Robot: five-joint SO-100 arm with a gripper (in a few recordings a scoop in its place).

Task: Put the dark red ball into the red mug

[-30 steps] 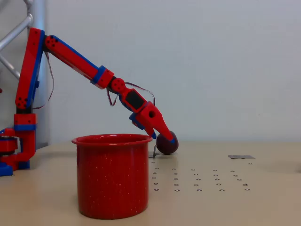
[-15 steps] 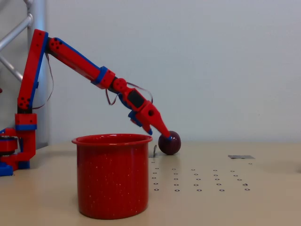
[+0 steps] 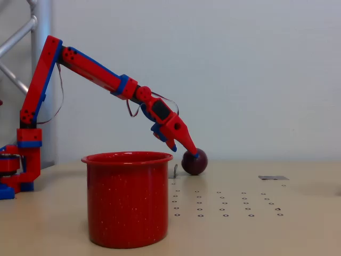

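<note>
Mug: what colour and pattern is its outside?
Bright red with fine white speckles, clearest in the fixed view on the mug wall.

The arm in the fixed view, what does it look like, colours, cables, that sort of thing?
The arm is bright red plastic with blue joint brackets and trim. A dark rectangular panel sits on the wrist segment. Thin dark cables loop loosely beside the upright link and under the wrist. The gripper is red, tapering to a narrow tip with blue accents.

One red mug (image 3: 128,200) stands near, on the left of the counter (image 3: 298,213). One dark red ball (image 3: 195,163) lies farther back, right of the mug. One flat grey patch (image 3: 273,177) lies far right. One arm (image 3: 96,72) reaches in from the left.
</note>
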